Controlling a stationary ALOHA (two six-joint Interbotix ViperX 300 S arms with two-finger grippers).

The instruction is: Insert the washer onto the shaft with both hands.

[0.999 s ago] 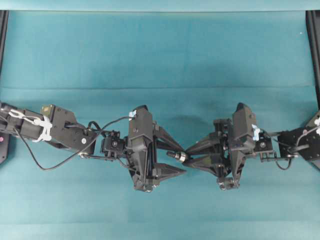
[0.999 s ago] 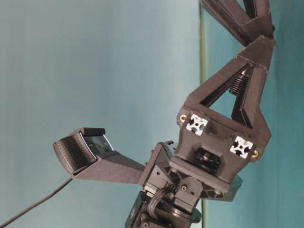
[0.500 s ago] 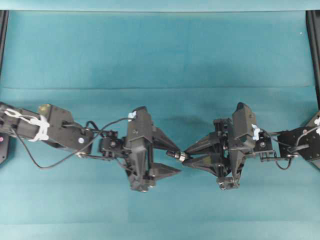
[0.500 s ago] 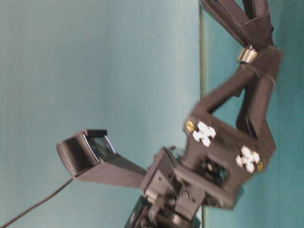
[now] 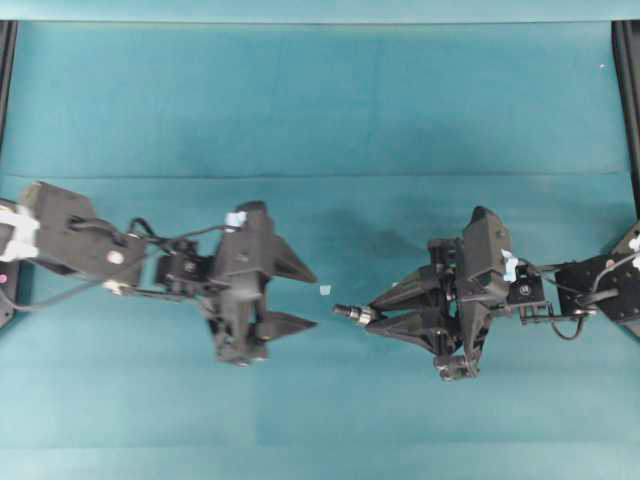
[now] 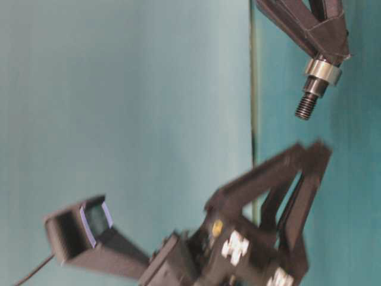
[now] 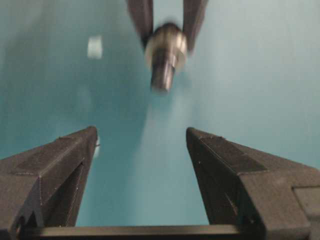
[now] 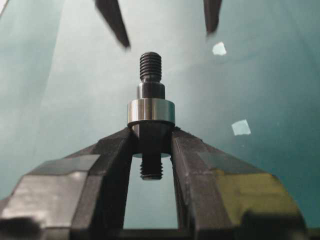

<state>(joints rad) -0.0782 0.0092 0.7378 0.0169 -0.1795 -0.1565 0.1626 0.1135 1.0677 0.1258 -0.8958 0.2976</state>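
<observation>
The right tool is clenched on the shaft, a dark grey stepped pin with threaded ends. The washer, a shiny silver ring, sits around the shaft just above the fingertips. The left tool stands released, fingers spread, apart from the shaft's tip above the teal tabletop.

A teal cloth covers the work surface, with horizontal fold creases running across it. 1 small pale tape bit lies on the cloth near the middle. The right wrist view shows 2 such pale bits lying apart on the cloth. Black frame rails stand at the left and right edges.
</observation>
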